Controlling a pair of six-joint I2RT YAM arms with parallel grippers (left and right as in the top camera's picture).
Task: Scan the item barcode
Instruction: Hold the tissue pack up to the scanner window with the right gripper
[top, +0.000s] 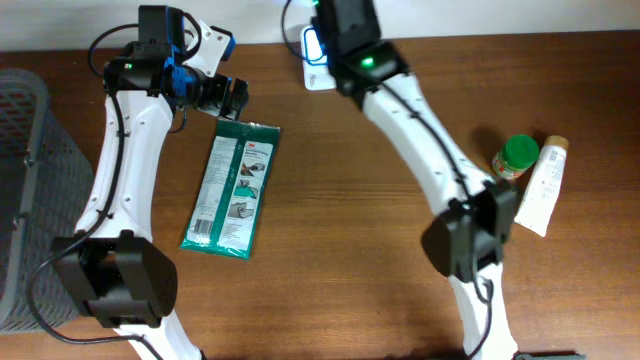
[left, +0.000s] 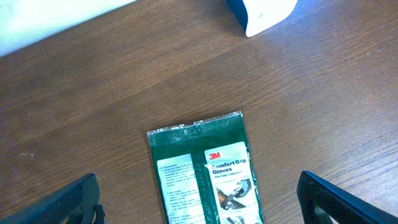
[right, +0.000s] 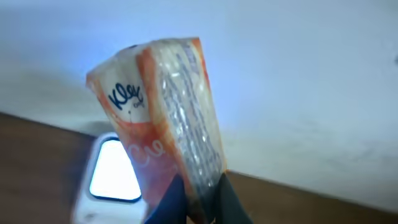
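We see a brown wooden worktop (top: 340, 270) running the whole width of the scene; a grey mesh basket (top: 25, 150) stands at its left edge; the left arm (top: 125, 150) rises from the near left towards the far left, and the right arm (top: 420, 130) slants from the near right up to the far middle; a green glove packet (top: 232, 190) lies flat on the wood left of centre, its long side running near to far, its printed white label facing up; a white tube (top: 540, 190) lies at the far right, touching or just beside a small jar (top: 516, 157) with a green lid; a white scanner (top: 314, 60) sits at the far edge near the middle, its window glowing blue-white; the item, an orange-and-white tissue pack (right: 161, 106), is held up off the wood just in front of that lit window, pinched by its lower edge in the right claw (right: 198, 202), whose dark fingers are closed tight on it; from above the pack itself is hidden under the arm; the left claw (top: 232, 95) hangs spread wide over the far end of the glove packet, its fingertips (left: 74, 202) well apart on either side, touching nothing.
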